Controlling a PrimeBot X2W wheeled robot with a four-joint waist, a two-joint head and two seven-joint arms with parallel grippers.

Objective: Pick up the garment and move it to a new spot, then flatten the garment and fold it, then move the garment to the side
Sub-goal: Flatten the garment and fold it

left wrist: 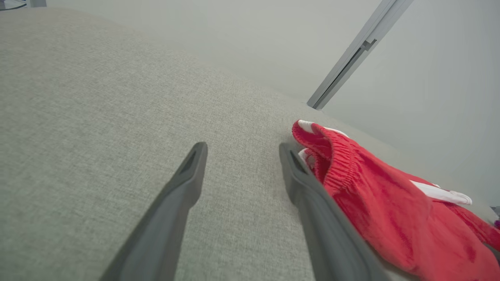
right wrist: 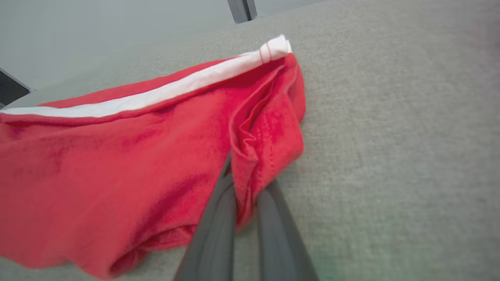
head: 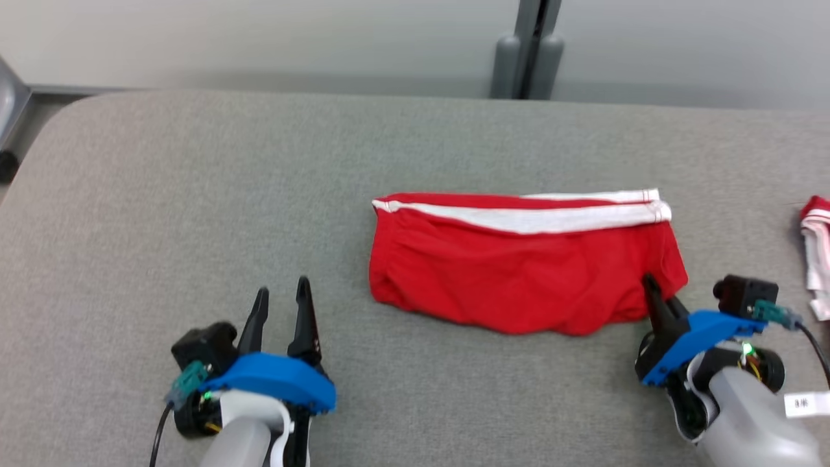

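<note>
Lying in the head view: the garment (head: 519,272), red shorts with a white band (head: 551,217) along the upper edge, stretches across the centre right of the frame on the grey counter (head: 194,194).
Right hand, head view: the right hand (head: 650,285) sits at the lower right, its dark fingers pressed together on the garment's lower right corner.
Left hand, head view: the left hand (head: 283,288) sits at the lower left with its fingers spread over bare counter, well apart from the garment.
Second cloth, head view: a red and white second cloth (head: 816,253) lies at the right edge of the frame, apart from the garment.
Post, head view: a grey post (head: 528,52) stands beyond the counter at the top, right of centre.
Left hand, left wrist view: the left hand (left wrist: 242,150) is spread, with grey counter (left wrist: 97,97) showing between its two fingers (left wrist: 183,183).
Garment, left wrist view: the garment (left wrist: 390,210) fills the lower right, its gathered end just beside the right-hand finger; whether they touch cannot be told.
Right hand, right wrist view: the right hand (right wrist: 246,183) pinches a red fold, which is caught between the two fingers at the lower centre.
Garment, right wrist view: the garment (right wrist: 117,156) spreads over the left half, its white band (right wrist: 156,93) running to the upper centre.
Counter, right wrist view: the counter (right wrist: 390,136) is bare grey fabric across the right half.
</note>
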